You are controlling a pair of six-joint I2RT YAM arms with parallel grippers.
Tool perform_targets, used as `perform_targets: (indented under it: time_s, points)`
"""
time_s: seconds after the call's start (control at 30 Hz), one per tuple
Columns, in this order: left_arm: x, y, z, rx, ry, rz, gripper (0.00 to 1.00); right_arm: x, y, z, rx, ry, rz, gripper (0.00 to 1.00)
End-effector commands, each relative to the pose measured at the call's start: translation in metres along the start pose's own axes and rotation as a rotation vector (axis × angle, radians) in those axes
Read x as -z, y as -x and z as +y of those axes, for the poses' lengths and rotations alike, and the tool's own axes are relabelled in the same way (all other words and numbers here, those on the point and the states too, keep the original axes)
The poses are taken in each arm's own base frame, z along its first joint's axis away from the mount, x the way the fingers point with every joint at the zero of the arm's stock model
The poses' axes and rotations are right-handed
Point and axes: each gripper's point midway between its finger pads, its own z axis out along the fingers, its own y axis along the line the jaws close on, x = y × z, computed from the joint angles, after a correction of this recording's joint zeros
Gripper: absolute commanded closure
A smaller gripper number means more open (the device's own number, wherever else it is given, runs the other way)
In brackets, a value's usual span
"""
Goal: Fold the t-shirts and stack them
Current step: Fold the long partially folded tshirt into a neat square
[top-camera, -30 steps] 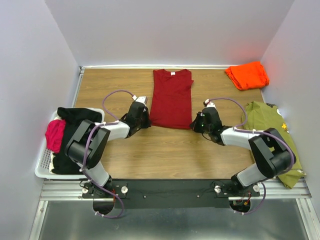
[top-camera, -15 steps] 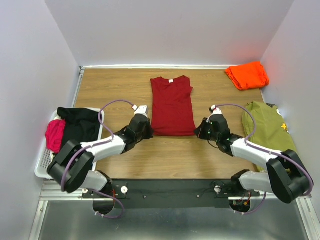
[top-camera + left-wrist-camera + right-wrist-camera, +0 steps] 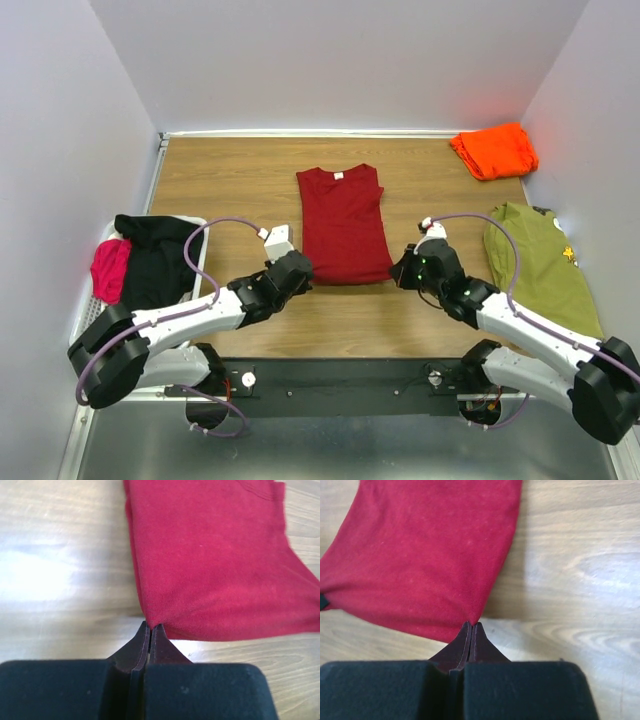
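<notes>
1. The left gripper (image 3: pixel 150 629) is pinched tight on the near left hem corner of the dark red cloth t-shirt (image 3: pixel 342 225). The right gripper (image 3: pixel 471 626) clamps the near right corner.
2. The shirt's near hem is held up off the wooden table (image 3: pixel 220 180) and only its far part lies on it, its long axis running straight away from both grippers, collar farthest.

The top external camera is fixed high above and behind the near edge of the table (image 3: pixel 230 180) and looks down and forward, taking in the whole surface to the far edge. The 2 wrist cameras sit low and very close to the wood. The left wrist camera looks forward past the left gripper (image 3: pixel 150 630) at the near-left corner of the dark red t-shirt (image 3: pixel 215 565). The right wrist camera looks past the right gripper (image 3: pixel 471 628) at its near-right corner. All 3 views share the shirt's near hem.
</notes>
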Motion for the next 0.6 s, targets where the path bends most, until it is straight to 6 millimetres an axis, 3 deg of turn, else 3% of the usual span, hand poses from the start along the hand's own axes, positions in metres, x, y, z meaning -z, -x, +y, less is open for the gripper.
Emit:
perform_targets:
  time_s: [0.0, 0.2, 0.57]
  points:
    - [0.014, 0.002, 0.02, 0.087, 0.138, -0.064, 1.0, 0.017, 0.002, 0.007, 0.038, -0.069, -0.019, 0.99]
    - [0.028, 0.008, 0.02, 0.116, 0.158, -0.091, 1.0, 0.031, 0.011, 0.021, 0.065, -0.092, -0.062, 0.99]
    - [0.032, 0.049, 0.01, 0.103, 0.261, -0.206, 1.0, 0.042, 0.056, 0.026, 0.092, -0.16, -0.18, 0.99]
